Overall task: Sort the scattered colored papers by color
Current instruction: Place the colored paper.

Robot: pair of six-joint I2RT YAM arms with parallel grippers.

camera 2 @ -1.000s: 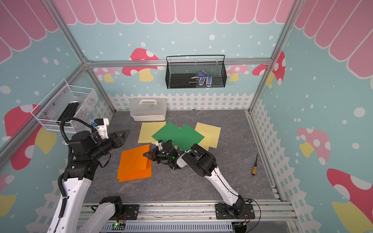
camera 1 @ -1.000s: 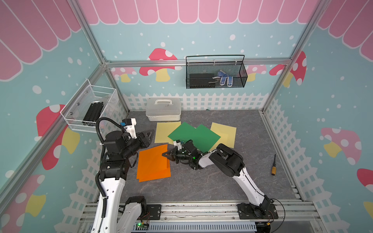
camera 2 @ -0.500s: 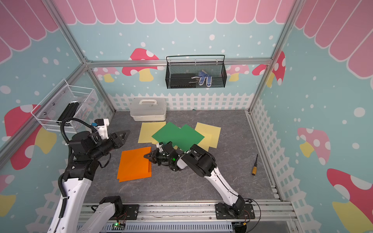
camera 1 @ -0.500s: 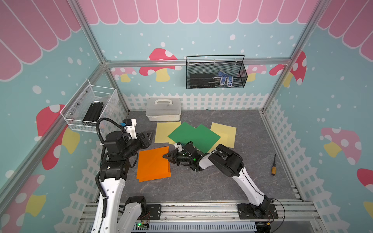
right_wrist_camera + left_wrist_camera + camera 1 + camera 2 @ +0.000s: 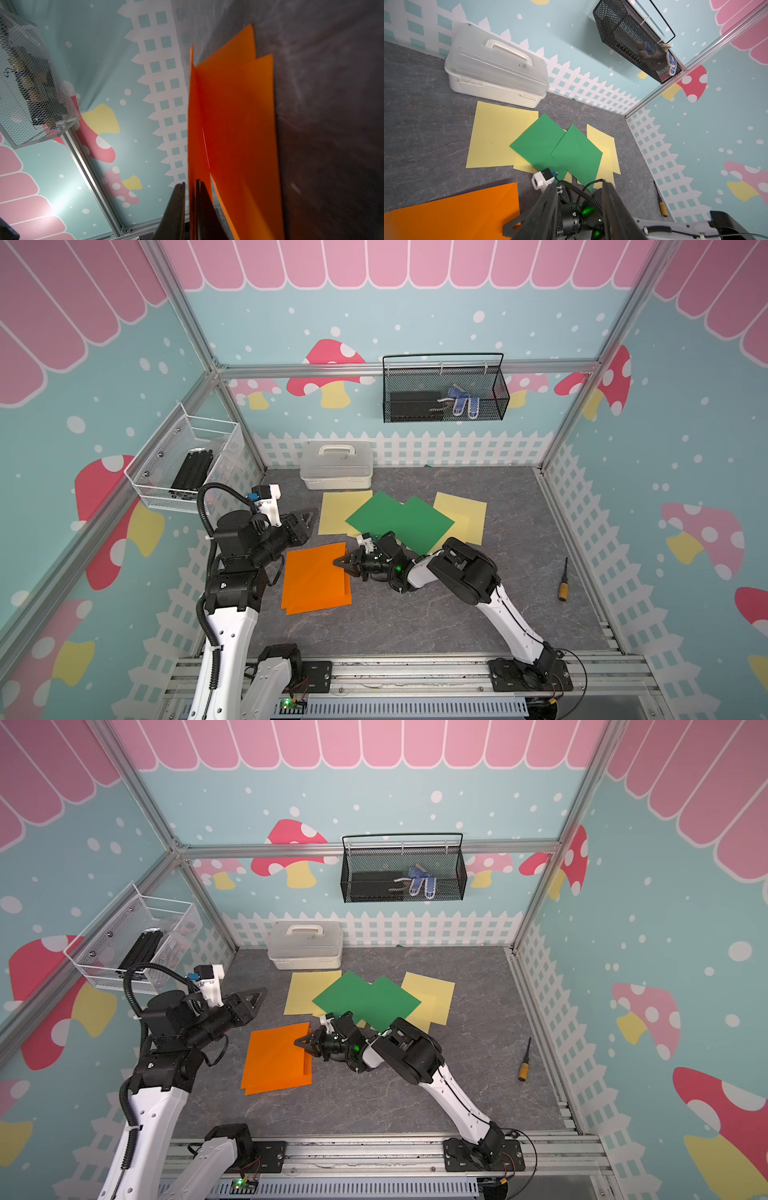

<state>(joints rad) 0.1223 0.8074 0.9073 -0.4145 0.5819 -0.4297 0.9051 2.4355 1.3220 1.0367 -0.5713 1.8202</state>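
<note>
Several orange papers [image 5: 316,578] [image 5: 276,1056] lie stacked, a little askew, at the front left of the floor. My right gripper [image 5: 338,562] [image 5: 190,182] is low at the stack's right edge. Its jaws are slightly open, and the top orange sheet's [image 5: 239,124] edge stands in the narrow gap. Two green papers [image 5: 399,520] [image 5: 556,147] overlap on pale yellow papers [image 5: 338,510] [image 5: 496,135] further back. My left gripper [image 5: 309,516] [image 5: 579,184] hovers open and empty above the floor, left of the yellow sheets.
A white lidded box [image 5: 336,464] stands at the back wall behind the yellow sheets. A screwdriver [image 5: 564,585] lies near the right wall. A black wire basket [image 5: 444,393] hangs on the back wall and a white mesh basket [image 5: 187,468] on the left wall.
My right gripper's jaws have parted a little at the orange stack's edge, and the top orange sheet has settled flatter onto the stack. The left arm has not moved.
</note>
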